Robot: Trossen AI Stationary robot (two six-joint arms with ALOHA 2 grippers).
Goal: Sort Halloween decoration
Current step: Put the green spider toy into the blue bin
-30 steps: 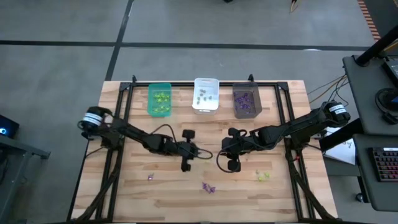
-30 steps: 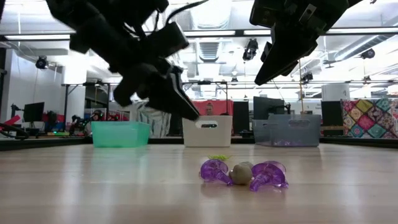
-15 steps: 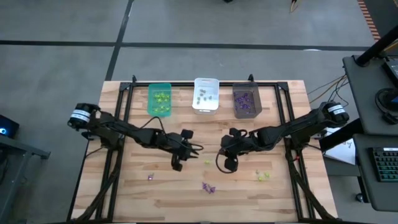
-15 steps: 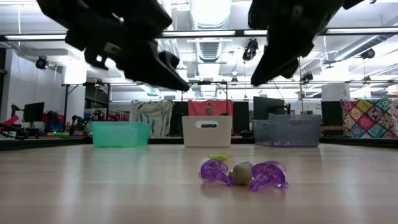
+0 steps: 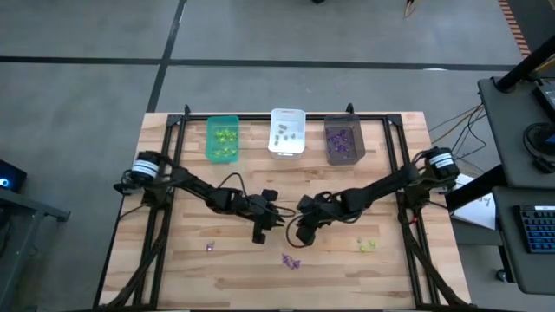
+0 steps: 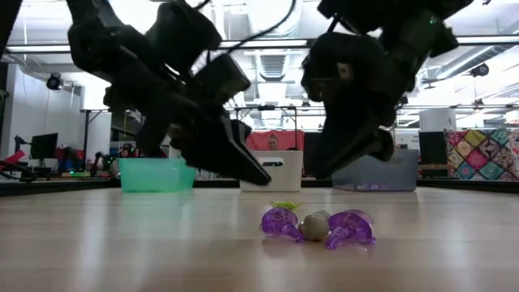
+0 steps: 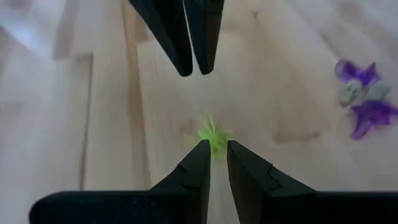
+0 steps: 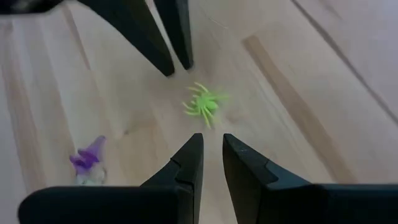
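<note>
Both grippers sit mid-table, tips facing each other over one small yellow-green plastic spider (image 8: 206,106). It lies flat on the pale wooden slatted tabletop (image 5: 191,260), untouched.

Left gripper (image 5: 280,214): fingers (image 7: 198,163) nearly together, a thin gap between them, nothing held. Spider (image 7: 212,135) sits just off its tips.

Right gripper (image 5: 297,217): fingers (image 8: 189,158) also close-set with a slim gap, empty. In the right wrist view, spider is between its tips and the left gripper's tips.

Low view: left gripper (image 6: 258,174) is angled down with tips just above the wood; right gripper is a dark mass higher up, tips not resolvable there.

Other loose decoration:
- cluster of two purple spiky trinkets with a greyish round one between them (image 6: 317,226) (image 5: 290,261), touching each other, nearer the front edge than the grippers
- single tiny purple piece (image 5: 209,247) front-left, well apart from the cluster
- small yellow-green clump (image 5: 367,246) front-right

Three bins in a row at the back edge:
- green rectangular plastic bin (image 5: 222,139), yellow-green pieces inside
- white rectangular bin (image 5: 287,133), a few greyish pieces inside
- dark grey rectangular bin (image 5: 342,140), purple pieces inside

Bins well apart from both grippers.
</note>
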